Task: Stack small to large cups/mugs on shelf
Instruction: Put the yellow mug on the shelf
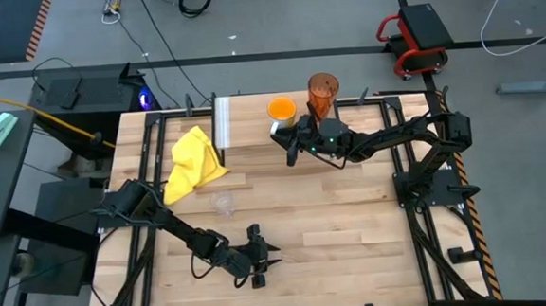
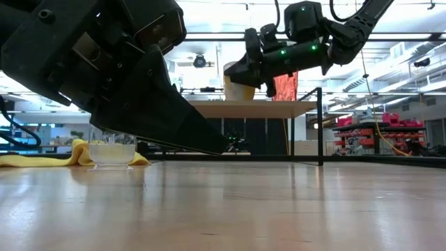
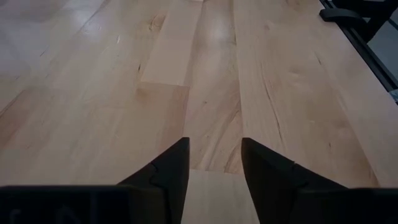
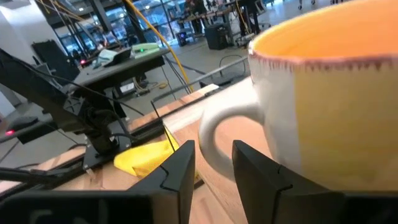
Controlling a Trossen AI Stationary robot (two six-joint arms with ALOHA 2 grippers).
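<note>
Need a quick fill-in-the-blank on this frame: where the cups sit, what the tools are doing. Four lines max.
1. The orange mug stands on the ____.
2. The small clear glass cup still sits on the tabletop beside the ____ cloth.
3. The right tool is just off the mug's ____, fingers open.
4. The left tool, over bare wood, holds ____.

Missing: shelf; yellow; handle; nothing

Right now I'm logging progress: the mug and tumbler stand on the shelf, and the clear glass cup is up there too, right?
Not quite. The mug and tumbler stand on the shelf, but the clear glass cup sits on the tabletop near the yellow cloth, as the high view shows.
</note>
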